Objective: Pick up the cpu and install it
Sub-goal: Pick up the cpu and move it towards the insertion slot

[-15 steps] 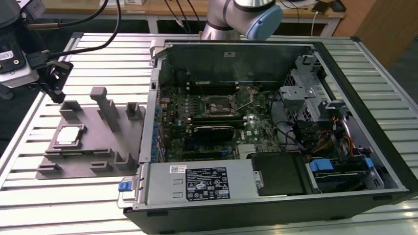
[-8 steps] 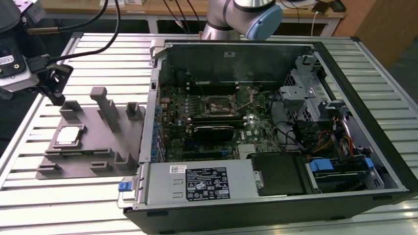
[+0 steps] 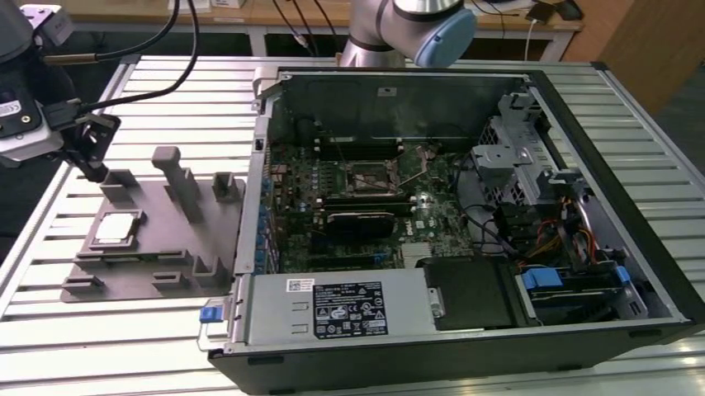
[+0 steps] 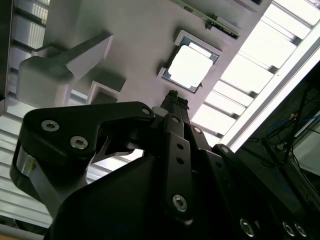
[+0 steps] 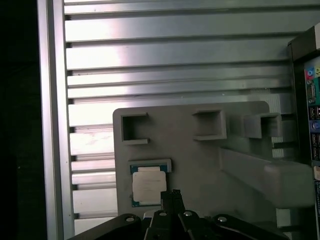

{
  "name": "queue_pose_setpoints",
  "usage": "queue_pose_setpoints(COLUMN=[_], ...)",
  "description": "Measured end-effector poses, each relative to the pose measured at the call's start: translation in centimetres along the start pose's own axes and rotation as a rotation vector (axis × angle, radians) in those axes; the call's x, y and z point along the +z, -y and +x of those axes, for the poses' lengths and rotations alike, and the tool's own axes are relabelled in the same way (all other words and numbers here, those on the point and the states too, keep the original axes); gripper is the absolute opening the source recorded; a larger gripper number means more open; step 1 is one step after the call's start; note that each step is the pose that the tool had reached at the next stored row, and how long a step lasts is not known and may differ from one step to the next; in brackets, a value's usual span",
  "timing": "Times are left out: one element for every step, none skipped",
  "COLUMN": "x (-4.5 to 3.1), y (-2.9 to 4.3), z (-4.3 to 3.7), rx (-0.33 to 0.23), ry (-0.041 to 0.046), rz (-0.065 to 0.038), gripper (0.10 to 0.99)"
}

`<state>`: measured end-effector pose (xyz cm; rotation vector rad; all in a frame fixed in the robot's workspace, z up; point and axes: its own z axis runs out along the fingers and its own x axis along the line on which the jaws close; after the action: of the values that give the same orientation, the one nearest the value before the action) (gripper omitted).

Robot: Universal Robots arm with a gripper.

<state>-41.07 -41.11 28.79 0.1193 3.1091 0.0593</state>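
While end effector (image 3: 98, 173) hangs closed over gray tray (image 3: 138, 266) | cpu (image 3: 115, 228) lies near its edge — open room above

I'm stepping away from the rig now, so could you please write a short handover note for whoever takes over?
The claw is shut and empty. It hangs over the gray holder tray, near the cpu but not touching it.
The cpu lies flat in its recess on the tray, at the exterior view's left of the open computer case.
The socket on the motherboard looks empty.
Done: nothing on the cpu yet.
Left: pickup and installation.
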Motion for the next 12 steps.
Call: queue_pose_setpoints(x=[0.06,0.12,0.19,0.24,0.31,0.38,0.44,0.51,0.58,0.75,0.81,0.85], y=[0.01,0.02,0.03,0.04,0.05,0.06,0.07,0.08,0.09,0.12,0.13,0.14], z=[0.07,0.14,0.23,0.31,0.38,0.46,0.54,0.63,0.73,1.02,1.14,1.26], rx=[0.0,0.0,0.0,0.0,0.0,0.0,0.0,0.0,0.0,0.0,0.0,0.0], ry=[0.0,0.0,0.0,-0.0001,0.0,0.0001,0.0,0.0,0.0,0.0001,0.0,0.0001], rz=[0.0,0.0,0.0,0.0,0.0,0.0,0.0,0.0,0.0,0.0,0.0,0.0], gripper=[0.106,0.106,0.106,0.106,0.106,0.106,0.106,0.106,0.106,0.106,0.106,0.106])
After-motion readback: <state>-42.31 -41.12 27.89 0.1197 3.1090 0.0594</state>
